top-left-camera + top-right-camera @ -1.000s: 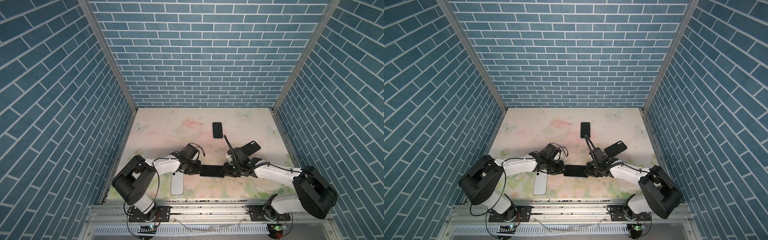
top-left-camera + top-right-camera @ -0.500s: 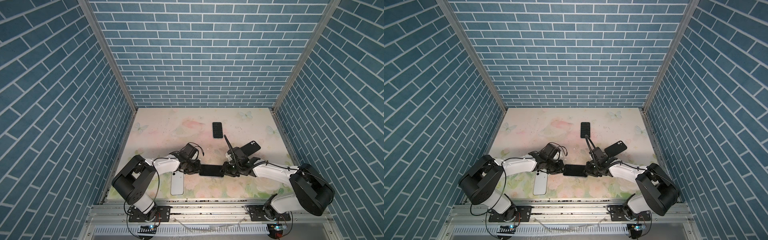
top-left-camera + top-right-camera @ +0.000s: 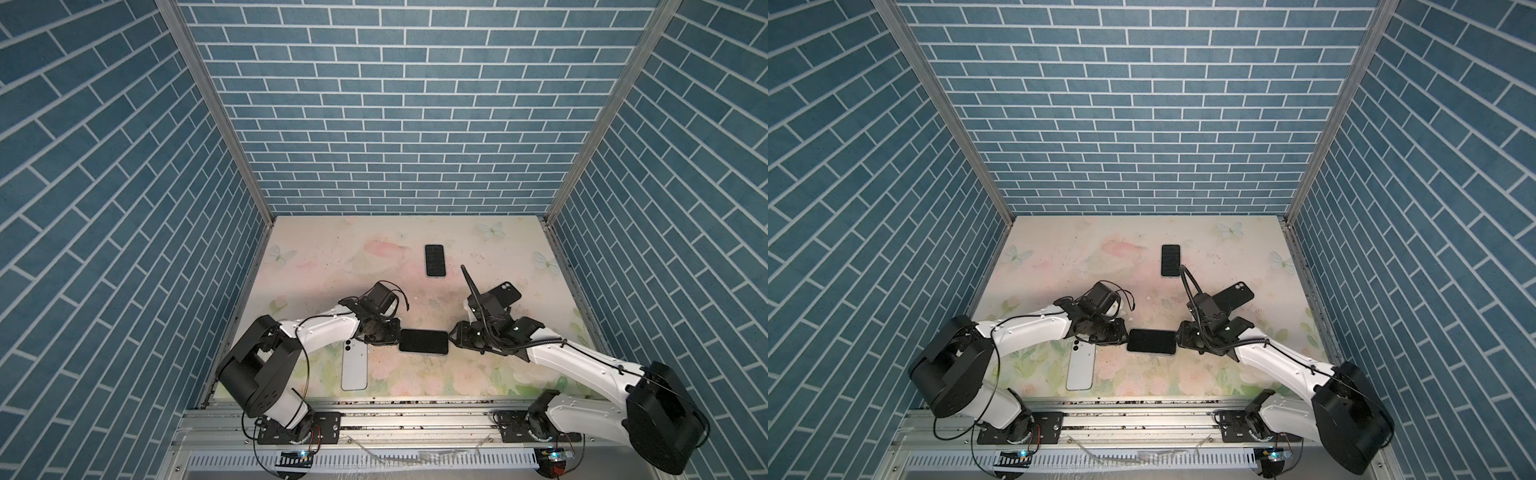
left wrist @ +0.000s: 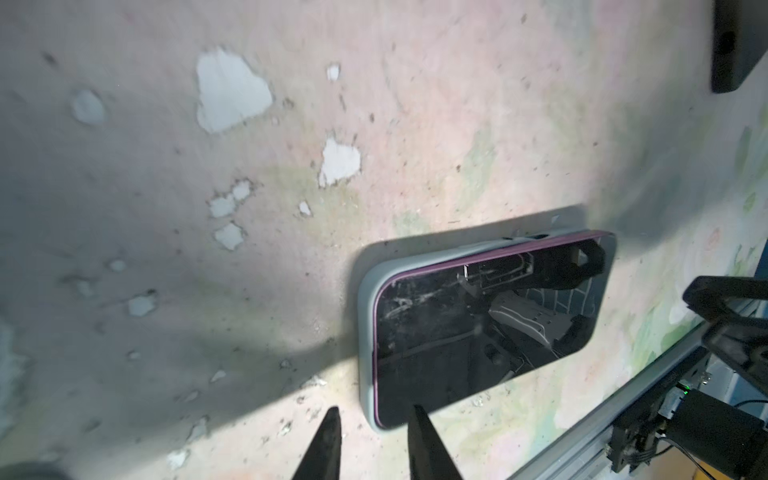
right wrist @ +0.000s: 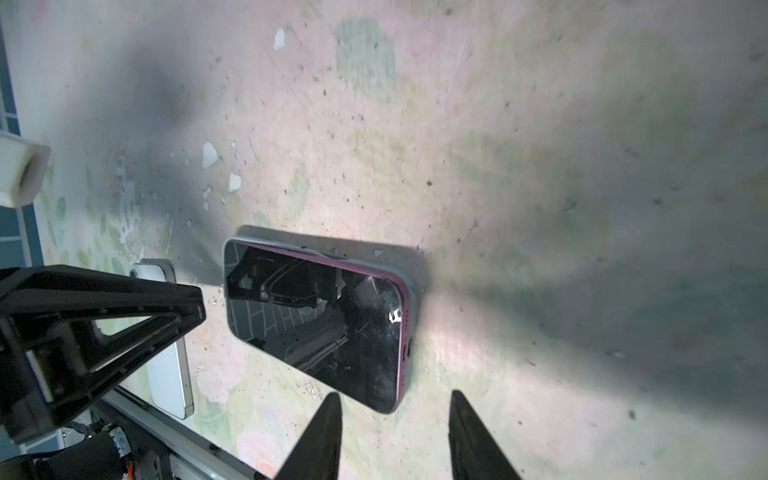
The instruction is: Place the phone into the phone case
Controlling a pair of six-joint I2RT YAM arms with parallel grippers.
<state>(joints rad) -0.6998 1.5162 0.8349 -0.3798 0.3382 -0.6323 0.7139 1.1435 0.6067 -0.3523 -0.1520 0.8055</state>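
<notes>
Scratched, purple-rimmed phone (image 4: 490, 328) seems only partly seated in a pale phone case (image 4: 368, 316) toward the flaking desk's (image 3: 332, 249) front edge; blue-brick walls (image 3: 395, 104); left pincer (image 4: 374, 419), right pincer (image 5: 395, 403) parted, empty.

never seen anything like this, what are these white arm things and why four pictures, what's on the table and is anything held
These are two white robot arms, the left arm and the right arm, mounted at the near edge of a table. Two pictures look down from overhead; the other two come from a camera on each wrist, looking past its pincer-like tool. Between the left tool and the right tool lies a phone, screen up, only partly in a pale case. Both tools are open and hold nothing. Also there: a white phone face down, a black phone farther back, and a dark phone or case with a camera hole.
</notes>
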